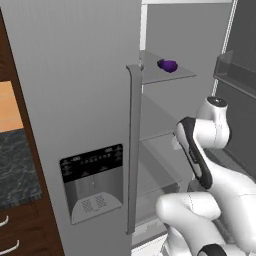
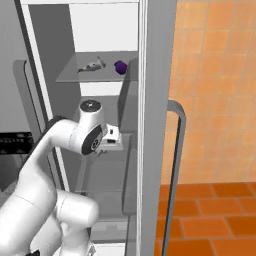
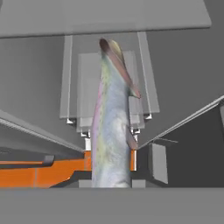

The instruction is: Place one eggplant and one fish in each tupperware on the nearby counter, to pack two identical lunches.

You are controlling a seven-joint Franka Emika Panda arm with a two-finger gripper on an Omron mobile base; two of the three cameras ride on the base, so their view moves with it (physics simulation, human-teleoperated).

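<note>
Fingers clenched on a silvery, pink-flanked fish [image 3: 111, 127] reaching forward past the fingertips; fetching step; next, carry to tupperware.

Fridge opening is narrow: closed left door [image 1: 75, 100] with its long handle [image 1: 134, 150] on one side, open right door's edge [image 2: 155, 125] on the other. Upper shelf [image 1: 170, 76] carries an eggplant [image 1: 168, 65] and a fish [image 2: 92, 65]; lower shelves are bare.
</note>
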